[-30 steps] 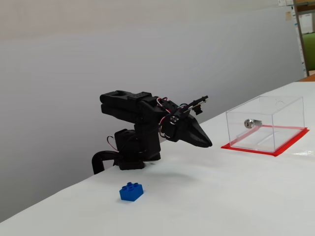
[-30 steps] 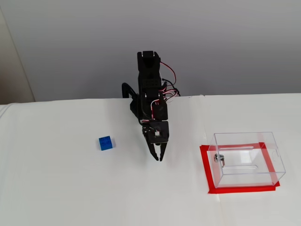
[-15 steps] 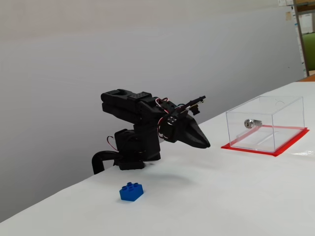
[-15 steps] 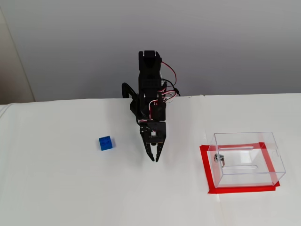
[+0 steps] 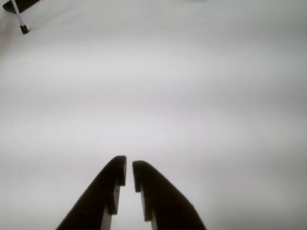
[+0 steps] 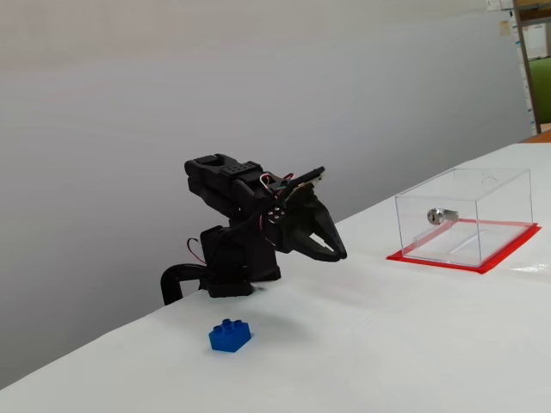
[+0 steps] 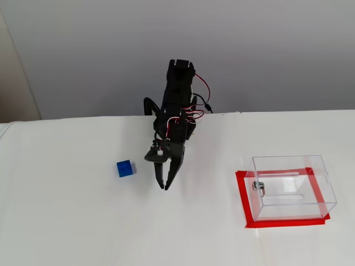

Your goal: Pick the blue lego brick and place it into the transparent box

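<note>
Moved: the arm has swung toward the brick's side since half a second ago; in the top-down fixed view the pincer (image 7: 164,187) now points down and slightly left, where before it hung nearer the middle. Brick and box have not shifted.
Pincer: nearly closed, a thin gap between the two dark fingers (image 5: 111,184) in the wrist view; it holds nothing. It hovers above the white bench (image 7: 83,221), not touching it.
Pincer in the side fixed view: tips (image 6: 338,255) aimed down and to the right, above the bench surface.
Blue lego brick: lies on the bench at (image 7: 125,168), left of the pincer tips and apart from them; in the side fixed view it sits near the front at (image 6: 230,335), studs up.
Brick axis: in the side fixed view its long side runs from near left to far right; in the top-down fixed view it looks almost square, so the axis is hard to tell there.
Transparent box: stands on its red base sheet at the right (image 7: 294,185), well apart from the brick; also at (image 6: 465,215).
In the box's wall: a small silver metal lock (image 7: 257,186).
Wrist view: only bare white bench ahead of the fingers; the brick is out of frame.
</note>
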`<action>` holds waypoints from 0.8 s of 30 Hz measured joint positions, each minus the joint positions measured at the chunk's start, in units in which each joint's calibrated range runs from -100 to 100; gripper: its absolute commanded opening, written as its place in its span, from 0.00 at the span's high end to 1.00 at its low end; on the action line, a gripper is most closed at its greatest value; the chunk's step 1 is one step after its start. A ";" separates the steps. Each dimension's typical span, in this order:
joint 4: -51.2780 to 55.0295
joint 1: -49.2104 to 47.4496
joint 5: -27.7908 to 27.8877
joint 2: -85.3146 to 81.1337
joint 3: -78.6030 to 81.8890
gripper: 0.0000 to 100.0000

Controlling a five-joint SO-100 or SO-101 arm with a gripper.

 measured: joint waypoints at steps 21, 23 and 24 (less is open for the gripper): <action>17.57 16.99 -0.49 0.00 -8.74 0.98; 18.68 17.74 -0.39 0.00 -10.15 0.98; 18.85 17.74 -0.39 0.00 -10.77 0.98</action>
